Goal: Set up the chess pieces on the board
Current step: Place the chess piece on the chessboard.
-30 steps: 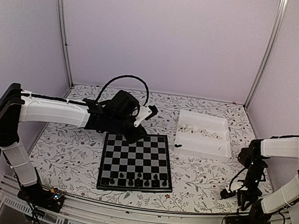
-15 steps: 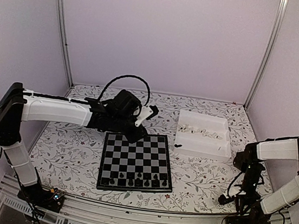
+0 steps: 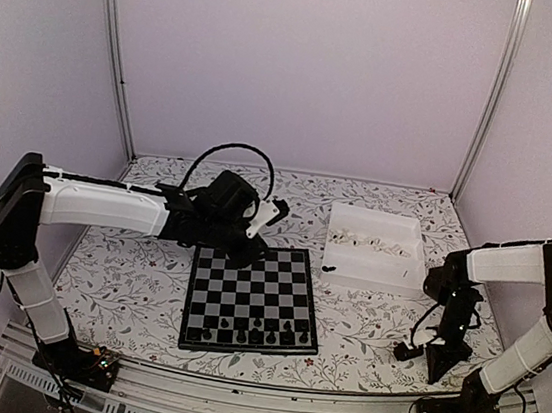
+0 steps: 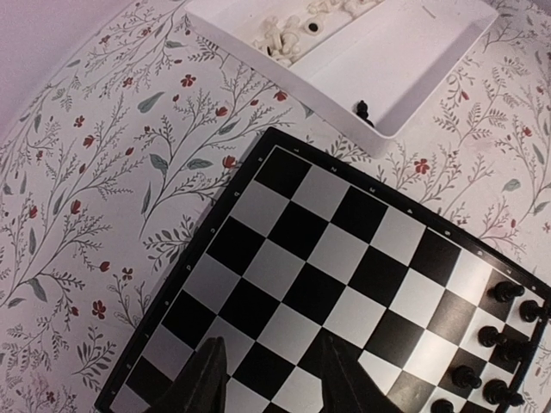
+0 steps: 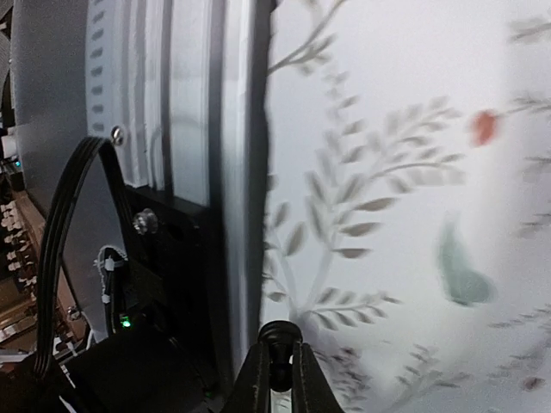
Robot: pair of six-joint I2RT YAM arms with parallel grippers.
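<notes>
Top external: left arm reaches across the desk (image 3: 127, 269). The left end effector (image 3: 242, 251) hangs over the far edge of the board (image 3: 246, 284). The board sits mid-desk. Black chess pieces (image 3: 254, 323) stand only in its two nearest rows; every other square is bare. A white tray (image 3: 389, 271) lies right of the board and farther back, with white chess pieces (image 3: 360, 241) in its far compartment. A lone black piece (image 3: 329, 268) is at the tray's near-left corner; can't tell here if it's inside or just outside. The right arm is folded at the right edge, with the right end effector (image 3: 402, 352) low over the desk, well away from board and tray.

Left wrist: left end effector (image 4: 271, 391) has its fingers (image 4: 207, 379) apart, nothing between them, only board squares (image 4: 318, 267) showing in the gap. Black chess pieces (image 4: 492, 337) cluster at the lower right of the frame. The tray (image 4: 430, 52) is above, with white chess pieces (image 4: 288, 30) in one compartment. The lone black piece (image 4: 364, 109) looks to be inside the other, by the wall.

Right wrist: right end effector (image 5: 277, 370) is nearly closed, with a black piece between the tips. It is over the patterned desk (image 5: 387, 172) beside the edge rail (image 5: 198, 129). A black cable (image 5: 65, 224) loops on the left.
</notes>
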